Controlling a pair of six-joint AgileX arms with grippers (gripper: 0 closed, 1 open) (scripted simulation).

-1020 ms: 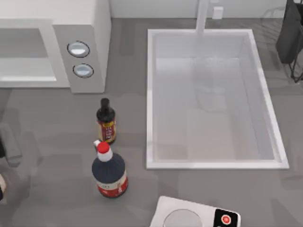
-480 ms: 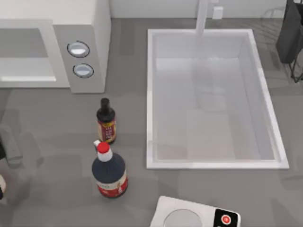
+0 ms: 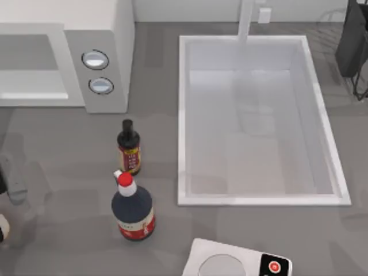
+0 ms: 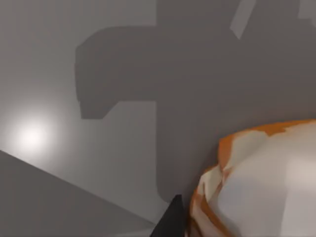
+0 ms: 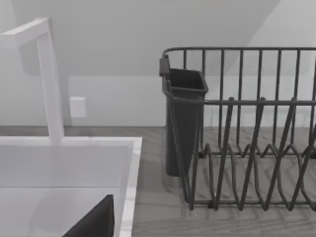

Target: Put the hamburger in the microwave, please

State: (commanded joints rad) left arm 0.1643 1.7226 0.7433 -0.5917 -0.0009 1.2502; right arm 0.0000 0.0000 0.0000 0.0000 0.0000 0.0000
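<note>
The hamburger (image 4: 266, 177), a pale bun with orange-brown edging, sits very close in the left wrist view. My left gripper (image 4: 232, 222) is shut on it, one dark fingertip (image 4: 170, 219) pressed to its side, and grey counter lies below. In the top view my left arm (image 3: 12, 179) shows at the far left edge, below the microwave (image 3: 98, 34). That white box stands at the back left with a grey window and two round knobs (image 3: 95, 59). My right gripper (image 5: 94, 222) is parked off the right side by the sink corner.
Two dark sauce bottles (image 3: 129, 146) (image 3: 133, 207) stand between my left arm and the white sink basin (image 3: 183, 115). A white scale (image 3: 236, 261) lies at the front edge. A dark wire dish rack (image 5: 247, 138) with a cup holder stands at the back right, and a faucet (image 5: 49, 79) behind the sink.
My left arm has shifted only slightly at the left edge of the top view. The bottles and everything else stay put.
</note>
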